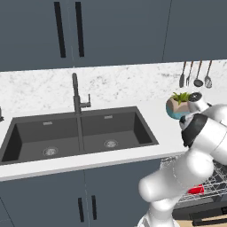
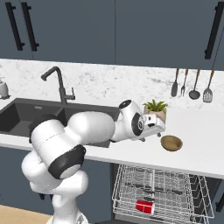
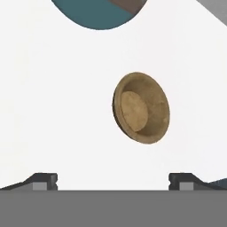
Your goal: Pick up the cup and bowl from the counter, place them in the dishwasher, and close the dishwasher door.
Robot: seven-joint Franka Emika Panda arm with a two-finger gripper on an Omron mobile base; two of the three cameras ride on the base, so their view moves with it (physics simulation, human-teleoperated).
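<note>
The tan-brown bowl (image 2: 171, 142) (image 3: 141, 108) sits upright on the white counter (image 2: 201, 144), right of the sink. My gripper (image 2: 158, 130) (image 3: 113, 181) hovers just left of and above it, open and holding nothing. Its fingertips (image 3: 44, 181) stand wide apart, clear of the bowl. The red cup (image 2: 145, 206) (image 1: 196, 189) lies in the pulled-out silver wire rack (image 2: 162, 192) of the dishwasher below the counter. The dark dishwasher door (image 1: 201, 212) is folded down under the rack.
A teal-and-tan plant pot (image 2: 155, 111) (image 1: 178, 107) (image 3: 95, 13) stands right behind my hand, close to the bowl. The black double sink (image 1: 80, 133) with its faucet (image 1: 76, 95) is to the left. Several utensils (image 2: 192, 85) hang on the back wall.
</note>
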